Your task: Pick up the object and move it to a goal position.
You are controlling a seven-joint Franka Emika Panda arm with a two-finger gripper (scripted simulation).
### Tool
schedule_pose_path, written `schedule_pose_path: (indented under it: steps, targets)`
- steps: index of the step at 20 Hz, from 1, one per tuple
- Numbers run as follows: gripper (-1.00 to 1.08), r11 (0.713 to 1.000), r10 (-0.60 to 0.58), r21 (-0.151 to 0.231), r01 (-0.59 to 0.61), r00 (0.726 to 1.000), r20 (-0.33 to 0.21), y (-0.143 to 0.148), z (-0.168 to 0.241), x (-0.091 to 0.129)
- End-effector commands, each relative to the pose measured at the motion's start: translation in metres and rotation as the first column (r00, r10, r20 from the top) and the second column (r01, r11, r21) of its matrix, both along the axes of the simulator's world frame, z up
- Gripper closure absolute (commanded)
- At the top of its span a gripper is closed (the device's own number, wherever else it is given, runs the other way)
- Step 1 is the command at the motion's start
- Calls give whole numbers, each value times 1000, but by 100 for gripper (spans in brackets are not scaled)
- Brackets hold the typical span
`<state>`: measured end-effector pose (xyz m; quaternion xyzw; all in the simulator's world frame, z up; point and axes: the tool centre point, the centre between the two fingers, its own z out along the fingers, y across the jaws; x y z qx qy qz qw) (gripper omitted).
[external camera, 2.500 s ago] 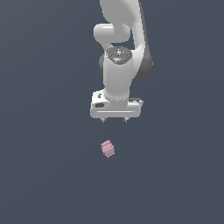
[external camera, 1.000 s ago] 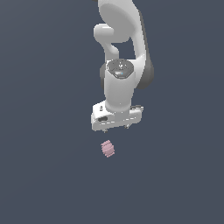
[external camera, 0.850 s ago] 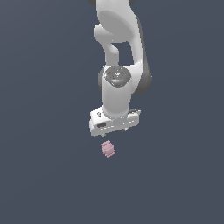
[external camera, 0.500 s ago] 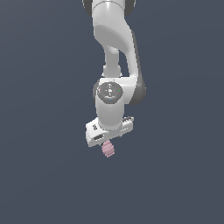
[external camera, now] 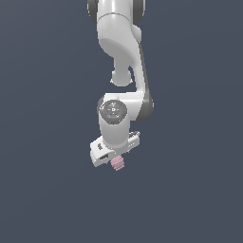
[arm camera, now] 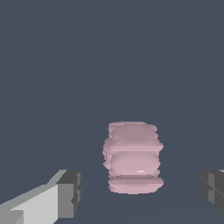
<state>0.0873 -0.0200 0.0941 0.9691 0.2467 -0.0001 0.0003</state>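
The object is a small pale pink ridged barrel-like lump [external camera: 117,163] lying on the dark grey floor. In the exterior view the white gripper [external camera: 116,160] hangs right over it, and only the lump's lower part shows under the hand. In the wrist view the lump [arm camera: 133,162] sits between the two dark fingertips, one fingertip [arm camera: 70,194] on one side and the other at the picture's edge [arm camera: 213,190]. The gripper [arm camera: 141,192] is open, with wide gaps to the lump on both sides. It holds nothing.
The white arm [external camera: 121,61] rises from the gripper toward the top of the exterior view. The floor [external camera: 47,190] is plain dark grey with no other objects in view.
The arm has lowered and the hand has turned. The gripper came down from above the lump until its fingers straddle it. The lump has not moved.
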Motion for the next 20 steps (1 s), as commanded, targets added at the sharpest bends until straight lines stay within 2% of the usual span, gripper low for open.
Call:
schedule_pose_path:
  steps: [1, 6, 15, 20]
  targets:
    - [-92, 1000, 6, 1, -6, 1000, 0, -1, -1, 1]
    - [-92, 1000, 3, 0, -3, 1000, 0, 0, -7, 0]
    - [-92, 1000, 7, 1, -7, 1000, 0, 0, -50, -1]
    - [-92, 1000, 7, 1, -7, 1000, 0, -1, -51, 1]
